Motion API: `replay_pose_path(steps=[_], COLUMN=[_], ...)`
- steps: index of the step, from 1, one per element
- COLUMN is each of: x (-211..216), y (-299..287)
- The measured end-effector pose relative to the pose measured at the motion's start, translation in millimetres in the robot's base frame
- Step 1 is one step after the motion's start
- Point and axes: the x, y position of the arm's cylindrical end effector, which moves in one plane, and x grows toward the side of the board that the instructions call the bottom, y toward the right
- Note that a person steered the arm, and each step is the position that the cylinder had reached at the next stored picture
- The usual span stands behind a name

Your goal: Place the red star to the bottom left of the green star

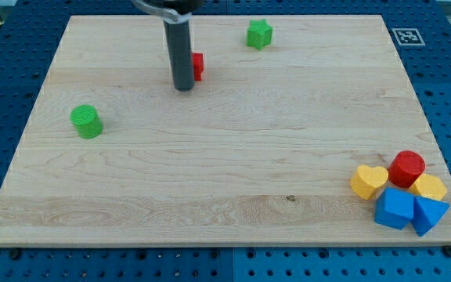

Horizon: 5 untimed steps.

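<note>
The green star (259, 34) lies near the view's top, right of centre. The red star (197, 66) lies to its lower left, mostly hidden behind my rod; only its right side shows. My tip (182, 88) rests on the board just left of and slightly below the red star, close to it or touching it.
A green cylinder (86, 121) stands at the view's left. At the bottom right is a cluster: a yellow heart (368, 181), a red cylinder (406, 168), a yellow block (430, 187) and two blue blocks (395, 208) (429, 213). The wooden board (233, 141) lies on a blue pegboard.
</note>
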Motion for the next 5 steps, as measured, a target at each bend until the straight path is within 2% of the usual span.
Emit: replay_pose_path(steps=[1,2,3,4,5], x=[-8.4,-25.3,-63.4,-72.5,-49.6], y=[-20.0,-75.6,-75.3,-37.9,-10.0])
